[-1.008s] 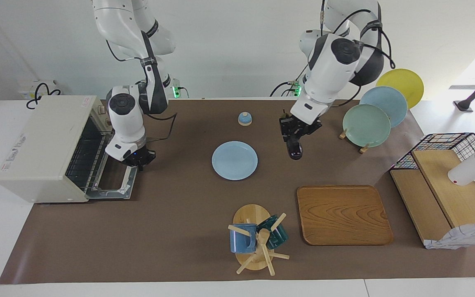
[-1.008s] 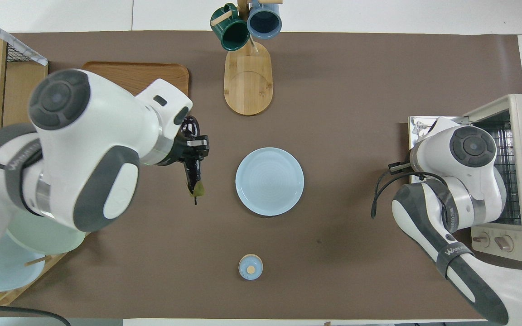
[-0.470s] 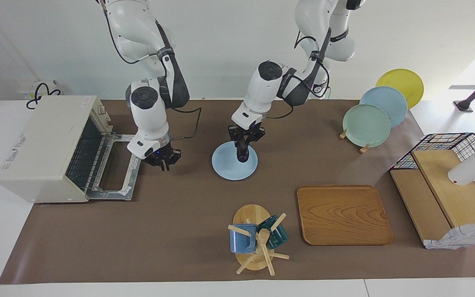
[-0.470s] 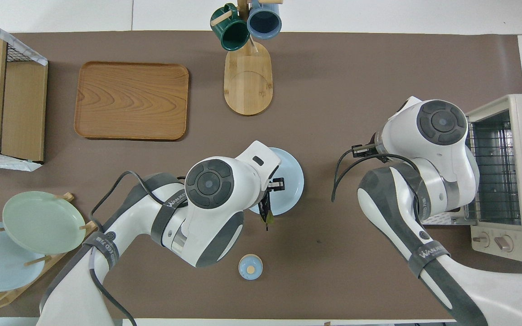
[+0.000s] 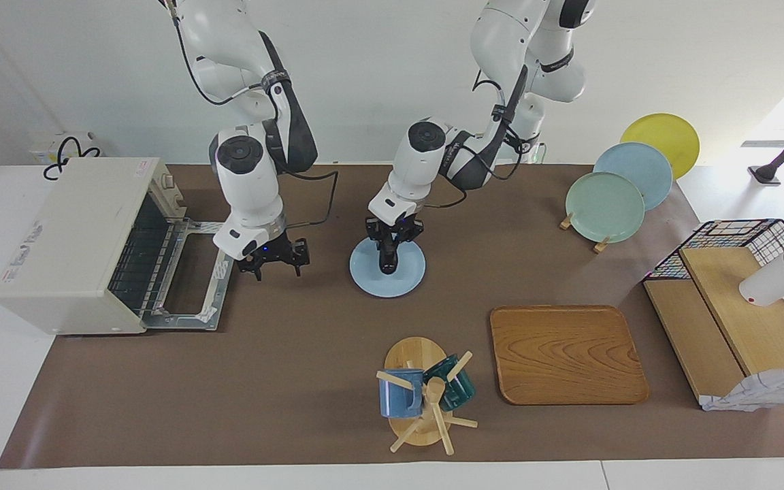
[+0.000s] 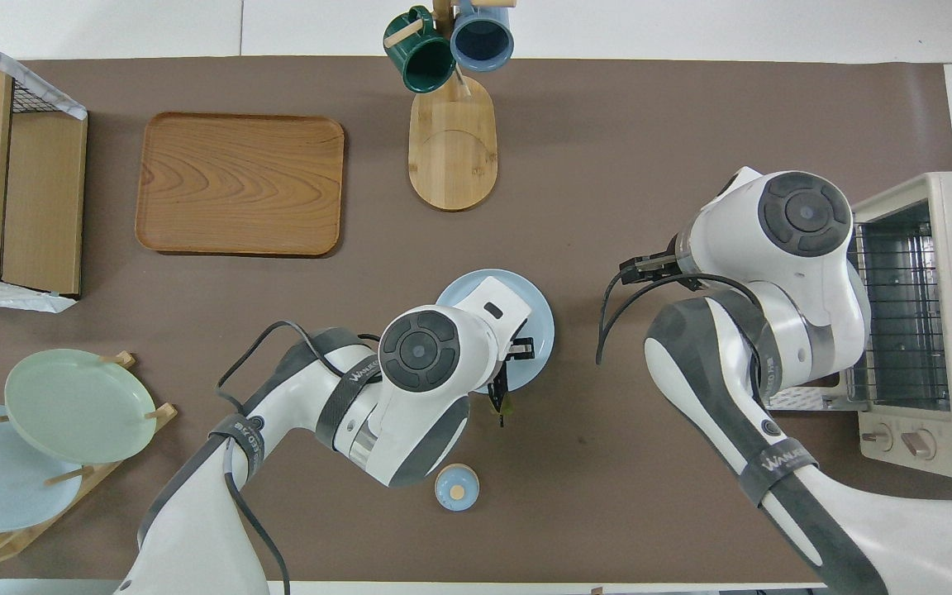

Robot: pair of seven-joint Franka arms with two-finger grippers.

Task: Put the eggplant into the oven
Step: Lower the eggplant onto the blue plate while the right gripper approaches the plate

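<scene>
My left gripper (image 5: 390, 243) is shut on the eggplant (image 5: 385, 264), a slim dark purple-black fruit. It holds it low over the light blue plate (image 5: 409, 279); whether the eggplant touches the plate I cannot tell. In the overhead view only the eggplant's green stem end (image 6: 502, 403) shows past the arm, at the plate's (image 6: 540, 322) rim. The cream oven (image 5: 72, 231) stands at the right arm's end of the table with its door (image 5: 191, 299) down and its wire rack (image 6: 897, 314) showing. My right gripper (image 5: 275, 262) is open and empty between the oven door and the plate.
A small blue round knobbed piece (image 6: 456, 487) sits nearer to the robots than the plate. A mug tree (image 5: 422, 395) and a wooden tray (image 5: 565, 354) lie farther out. A plate rack (image 5: 610, 204) and a wire-and-wood shelf (image 5: 739, 306) stand at the left arm's end.
My left arm has carried the eggplant from beside the plate rack to low over the blue plate. My right gripper has moved from the oven door toward the plate and its fingers have spread.
</scene>
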